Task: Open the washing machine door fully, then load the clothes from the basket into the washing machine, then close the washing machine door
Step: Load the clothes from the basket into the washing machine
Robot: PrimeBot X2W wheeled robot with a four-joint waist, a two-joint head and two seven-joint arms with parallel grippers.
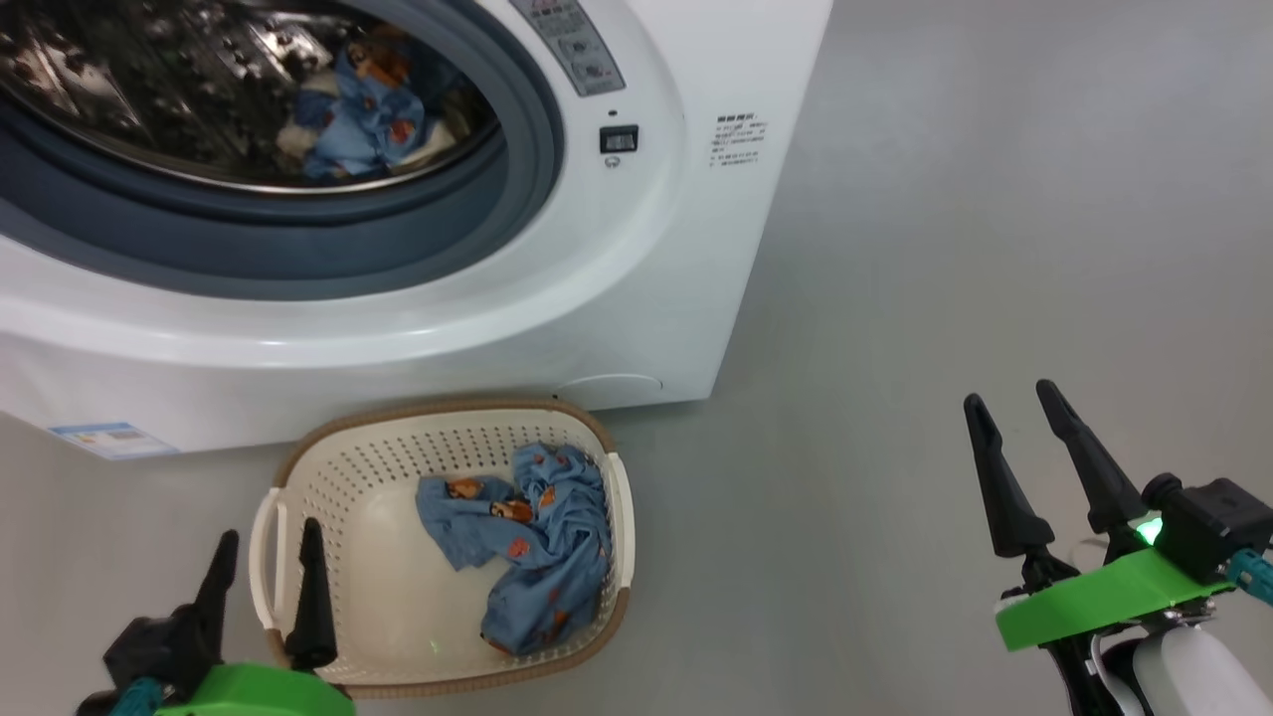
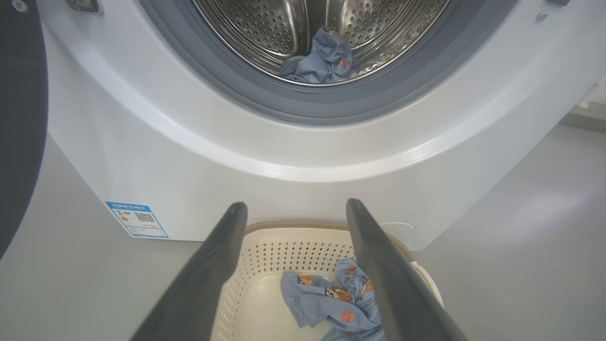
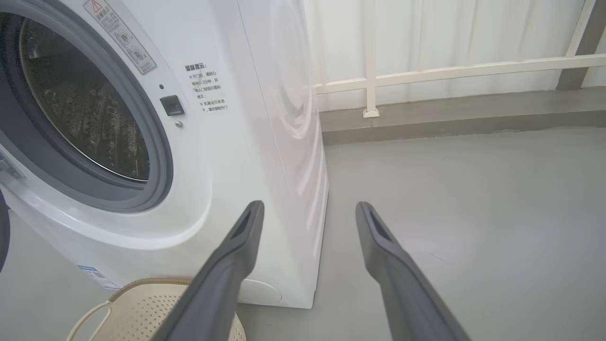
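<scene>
As seen from the head: washing machine at 11 o'clock, opening uncovered, grey seal around steel drum. Blue cloth with orange print lying low inside drum, near 11 o'clock. Basket on grey floor at 6 o'clock, just in front of machine, below opening. Clothes bunched in basket's 3 o'clock half, blue with orange figures, resting on bottom and against side wall. Left gripper at 7 o'clock, fingers spread apart, nothing between them, tips over basket's white handle; touching or not, impossible to tell. Right gripper at 4 o'clock, fingers likewise parted and holding nothing, over bare floor, well apart from basket and machine. Blue label low on machine front at 8 o'clock.

Left wrist: own fingers rising from 6 o'clock, wide apart, empty. Basket between and beyond them at 6 o'clock, clothes partly hidden behind finger at 5 o'clock. Machine front across middle, drum at 12 o'clock with blue cloth at its lower edge. Dark curved edge of door at 9 o'clock, swung clear of opening.

Right wrist: own fingers at 6 o'clock, parted, empty. Machine at 9 to 10 o'clock, seen from its corner, opening uncovered. Basket rim at 7 o'clock, partly behind finger. White railing at 1 o'clock, floor at 3 o'clock.
</scene>
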